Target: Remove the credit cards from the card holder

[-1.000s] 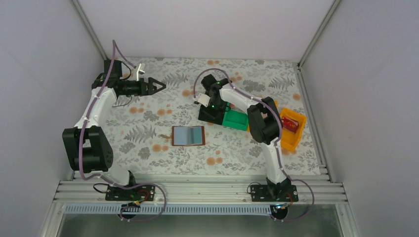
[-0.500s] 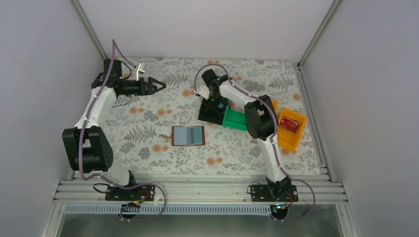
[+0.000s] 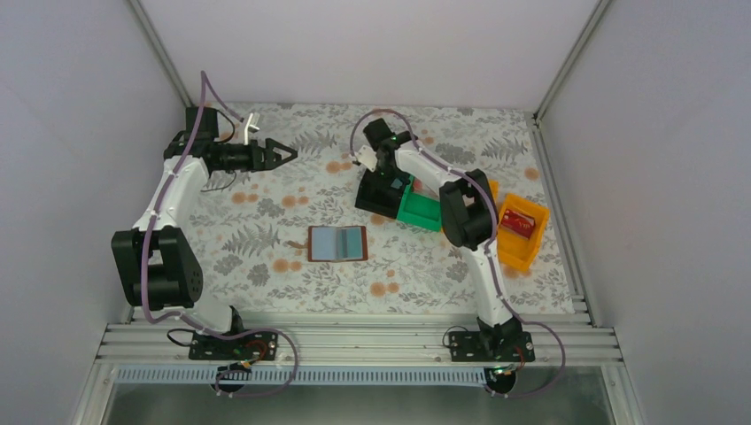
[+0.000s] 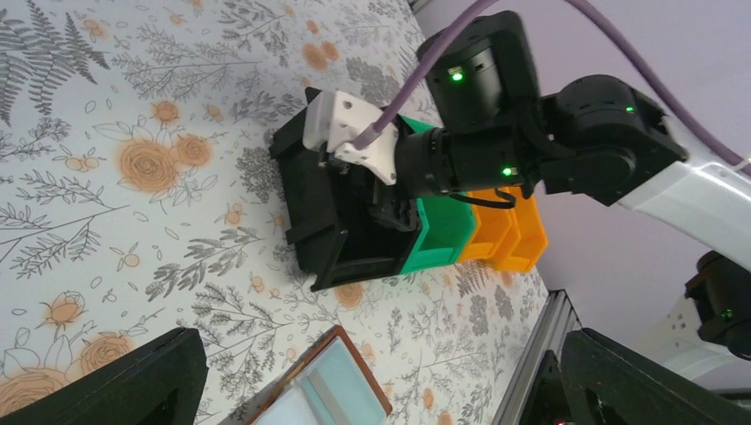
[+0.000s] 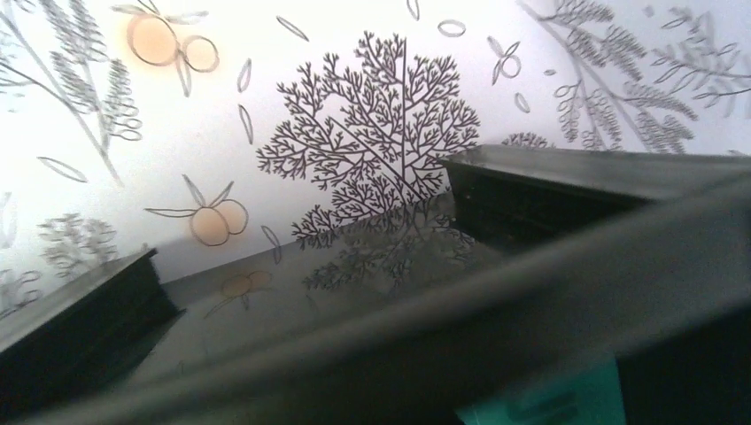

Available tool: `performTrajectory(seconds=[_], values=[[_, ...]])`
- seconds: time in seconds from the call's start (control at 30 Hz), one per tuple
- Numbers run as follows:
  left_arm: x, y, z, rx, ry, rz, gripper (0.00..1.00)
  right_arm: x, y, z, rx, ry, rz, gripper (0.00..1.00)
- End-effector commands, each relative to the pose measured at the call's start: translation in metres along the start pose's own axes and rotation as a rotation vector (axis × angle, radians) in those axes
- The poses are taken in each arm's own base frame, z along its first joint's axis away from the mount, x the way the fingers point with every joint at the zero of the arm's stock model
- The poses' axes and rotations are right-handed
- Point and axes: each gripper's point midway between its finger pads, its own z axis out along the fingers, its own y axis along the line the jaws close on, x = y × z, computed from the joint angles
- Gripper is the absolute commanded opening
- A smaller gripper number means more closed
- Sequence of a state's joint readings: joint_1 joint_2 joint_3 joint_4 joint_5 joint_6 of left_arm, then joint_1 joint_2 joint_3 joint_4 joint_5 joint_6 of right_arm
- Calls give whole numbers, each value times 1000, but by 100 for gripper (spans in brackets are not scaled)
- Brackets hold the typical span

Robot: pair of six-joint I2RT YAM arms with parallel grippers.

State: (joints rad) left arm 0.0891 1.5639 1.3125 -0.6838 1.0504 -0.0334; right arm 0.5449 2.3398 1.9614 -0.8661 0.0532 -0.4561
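The card holder [image 3: 337,243] lies open at mid-frame on the table [image 3: 266,204]. A red card [image 3: 518,223] sits in the orange bin [image 3: 530,255] at right, so removal seems partly done, though I cannot tell whether cards remain inside. The right jaws are together over the black bin [image 4: 323,230]; the left jaws, upper left, stand apart and empty.

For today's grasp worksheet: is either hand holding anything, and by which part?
The left hand is open and holds nothing. The right hand is shut at the black bin; any hold there cannot be told.
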Motion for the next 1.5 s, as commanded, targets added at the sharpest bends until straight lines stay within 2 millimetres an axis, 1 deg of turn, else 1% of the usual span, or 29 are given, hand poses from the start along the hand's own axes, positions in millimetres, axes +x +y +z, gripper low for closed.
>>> performTrajectory(seconds=[0.0, 0.07, 0.13, 0.17, 0.2, 0.23, 0.27, 0.3, 0.33, 0.37, 0.47, 0.5, 0.6, 0.67, 0.7, 0.77, 0.83, 0.87, 0.97, 1.03, 1.1, 1.17, 1.27, 1.33, 1.4, 1.47], values=[[4, 1, -5, -28, -26, 26, 100, -40, -13, -74, 58, -193, 14, 5], [18, 15, -3, -76, -23, -11, 100, -51, -21, -105, 99, -256, 53, 7], [37, 30, 2, -114, -3, -58, 100, -57, -22, -133, 139, -304, 113, 12], [47, 36, 5, -126, 10, -80, 100, -58, -21, -144, 156, -318, 148, 14], [58, 43, 9, -137, 26, -101, 100, -58, -15, -155, 161, -332, 182, 18], [69, 49, 12, -150, 41, -123, 100, -57, -4, -161, 143, -340, 223, 21], [79, 54, 15, -159, 54, -136, 100, -55, 11, -166, 106, -349, 258, 23], [88, 58, 18, -169, 67, -149, 100, -53, 30, -167, 50, -355, 283, 26], [99, 62, 21, -177, 87, -164, 100, -42, 53, -155, -8, -325, 314, 28], [107, 65, 24, -188, 103, -165, 100, -35, 74, -150, -62, -313, 338, 31], [135, 67, 37, -202, 171, -160, 100, -11, 129, -129, -207, -267, 455, 37], [145, 70, 40, -216, 193, -174, 100, -3, 144, -122, -241, -248, 490, 38], [156, 70, 49, -203, 234, -193, 100, 19, 183, -99, -310, -187, 553, 39], [167, 70, 54, -195, 260, -217, 100, 30, 198, -88, -338, -160, 590, 41], [175, 73, 56, -197, 271, -236, 100, 35, 201, -83, -339, -149, 613, 41], [186, 81, 58, -215, 287, -264, 100, 46, 200, -73, -311, -132, 651, 43], [192, 88, 60, -232, 304, -281, 100, 51, 201, -66, -310, -128, 673, 45], [196, 89, 62, -225, 312, -291, 100, 52, 206, -63, -332, -125, 672, 46], [204, 85, 67, -181, 326, -312, 100, 48, 215, -57, -388, -126, 667, 46], [211, 77, 73, -134, 344, -323, 98, 48, 215, -53, -384, -125, 667, 46], [219, 72, 81, -94, 377, -336, 95, 47, 215, -47, -373, -116, 660, 44], [223, 68, 87, -65, 402, -343, 92, 46, 218, -42, -384, -101, 648, 40], [221, 61, 91, -29, 413, -329, 84, 35, 225, -46, -441, -127, 631, 31], [218, 53, 92, 5, 404, -310, 74, 29, 226, -50, -458, -149, 624, 26], [214, 46, 92, 25, 393, -289, 55, 24, 226, -54, -474, -170, 619, 24], [210, 44, 91, 18, 382, -267, 30, 22, 226, -55, -484, -174, 612, 24]])
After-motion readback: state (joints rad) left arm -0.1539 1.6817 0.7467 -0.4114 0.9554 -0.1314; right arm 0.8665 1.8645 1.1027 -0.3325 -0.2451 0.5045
